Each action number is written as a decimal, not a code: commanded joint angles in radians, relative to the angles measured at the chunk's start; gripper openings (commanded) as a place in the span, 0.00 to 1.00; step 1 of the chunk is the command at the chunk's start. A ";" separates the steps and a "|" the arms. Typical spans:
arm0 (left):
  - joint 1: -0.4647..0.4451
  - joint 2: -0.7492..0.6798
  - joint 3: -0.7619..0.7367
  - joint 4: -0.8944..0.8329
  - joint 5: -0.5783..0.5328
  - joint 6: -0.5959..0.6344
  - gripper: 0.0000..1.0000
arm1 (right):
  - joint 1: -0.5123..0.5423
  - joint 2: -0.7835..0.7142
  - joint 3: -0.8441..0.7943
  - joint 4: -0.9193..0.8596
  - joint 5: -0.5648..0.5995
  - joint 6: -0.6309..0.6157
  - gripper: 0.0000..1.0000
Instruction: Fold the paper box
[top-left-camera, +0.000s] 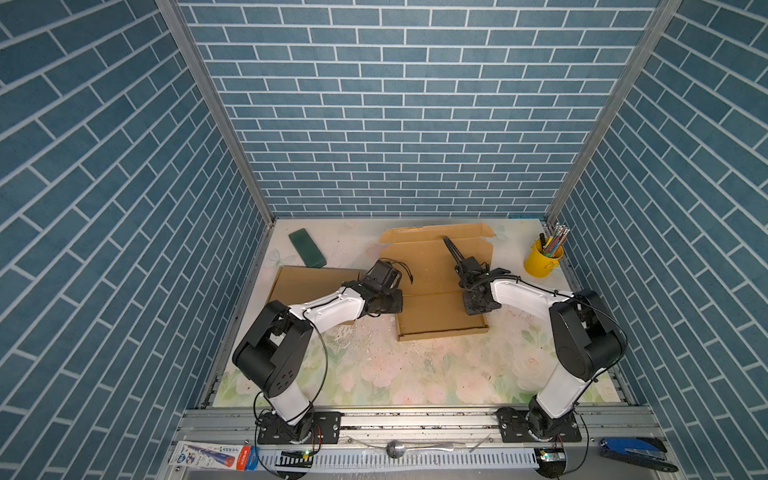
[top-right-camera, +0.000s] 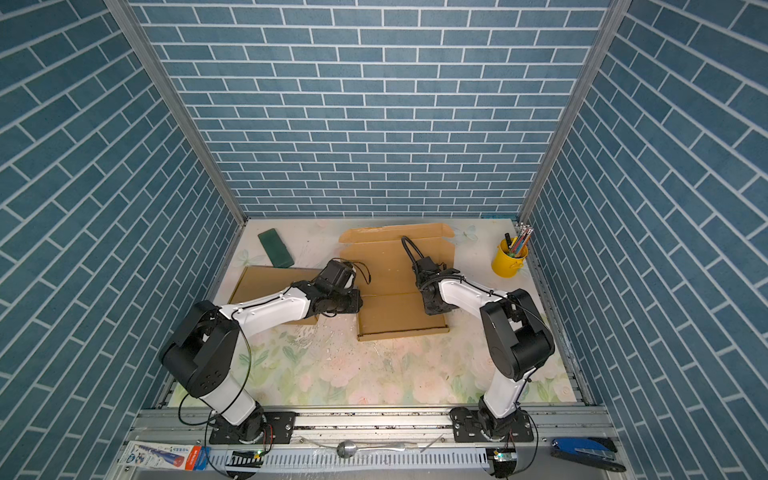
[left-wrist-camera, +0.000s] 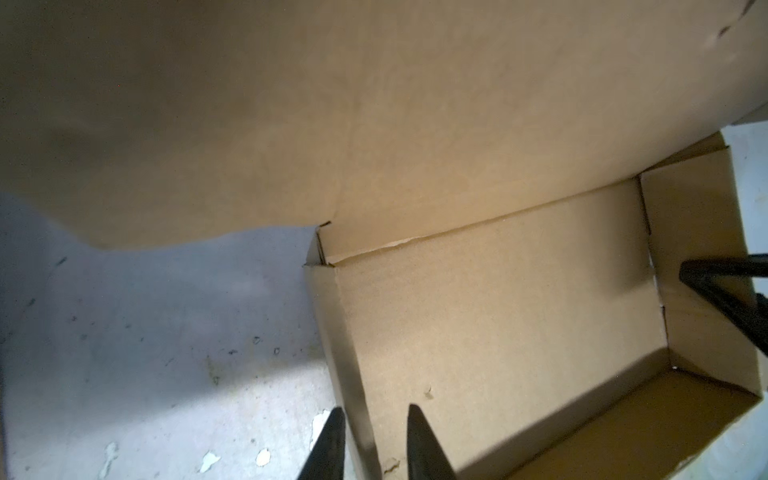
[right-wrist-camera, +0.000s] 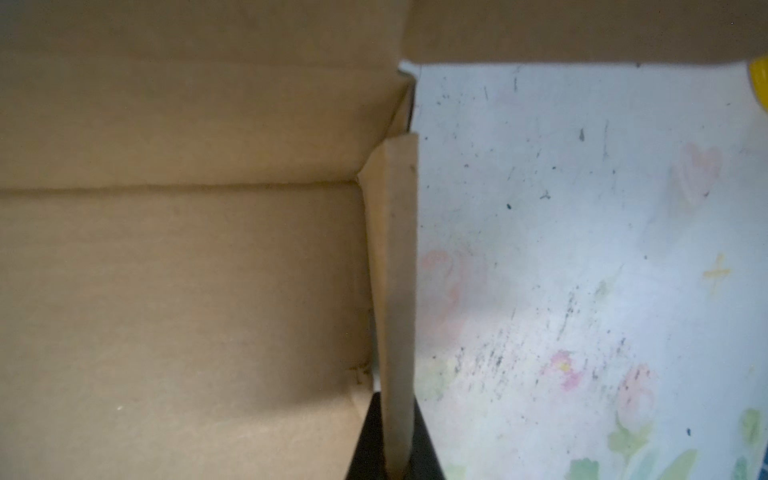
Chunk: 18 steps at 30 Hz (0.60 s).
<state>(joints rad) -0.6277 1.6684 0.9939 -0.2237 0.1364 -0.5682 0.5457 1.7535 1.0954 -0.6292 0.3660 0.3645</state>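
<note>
In both top views, shows the paper box (top-left-camera: 432, 270) at mid-table toward the far side, lid raised at its far edge, with the left gripper (top-left-camera: 388, 301) at its left wall and the right gripper (top-left-camera: 480, 305) at its right wall. In the left wrist view, straddles the left wall with fingers (left-wrist-camera: 328, 453) a little apart, no pinch visible. In the right wrist view, clamps the right wall tight between closed fingers (right-wrist-camera: 368, 449).
</note>
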 joint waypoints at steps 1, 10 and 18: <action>-0.007 0.022 -0.015 0.032 0.005 -0.008 0.21 | 0.016 0.069 0.031 -0.131 0.090 0.031 0.00; -0.007 0.023 -0.023 0.041 -0.001 -0.008 0.15 | 0.032 0.092 0.061 -0.170 0.145 0.059 0.18; -0.007 0.022 -0.037 0.056 -0.009 -0.015 0.13 | 0.032 0.167 0.087 -0.161 0.176 0.073 0.04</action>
<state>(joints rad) -0.6308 1.6779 0.9764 -0.1768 0.1257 -0.5915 0.5838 1.8576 1.1770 -0.7448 0.4942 0.4225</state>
